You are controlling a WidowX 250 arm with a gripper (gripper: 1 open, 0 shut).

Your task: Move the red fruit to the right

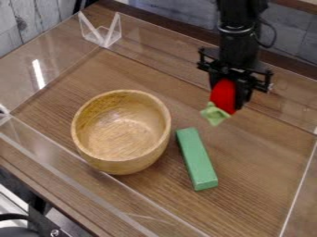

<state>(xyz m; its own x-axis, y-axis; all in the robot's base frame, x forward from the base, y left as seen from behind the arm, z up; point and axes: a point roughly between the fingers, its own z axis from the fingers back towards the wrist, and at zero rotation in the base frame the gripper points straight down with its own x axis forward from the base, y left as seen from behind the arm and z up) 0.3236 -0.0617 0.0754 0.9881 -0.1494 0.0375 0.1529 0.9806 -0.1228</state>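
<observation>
The red fruit (224,93), a small rounded body with a light-green leafy end directed downward and toward the bowl's side, is situated in the upper right part of the view, beyond the green block and to the right of the bowl. The black gripper (235,79) reaches down from the top of the view, its fingers clamped on the fruit, one on either side of the red body. Whether the fruit's lower end touches the table cannot be told from this view. Nearer the camera lies the green rectangular block (196,158), flat on the wooden table (266,153), its long axis running from near the fruit's side toward the near edge and slanting slightly to the right. To the left of the block, and just beside it, stands the round wooden bowl (121,132), upright, its pale interior visible from above. In the upper left, well apart from the fruit, a clear V-shaped object (102,28) is seen near the far edge of the table. Black cables (28,220) occupy the lower left corner.
</observation>
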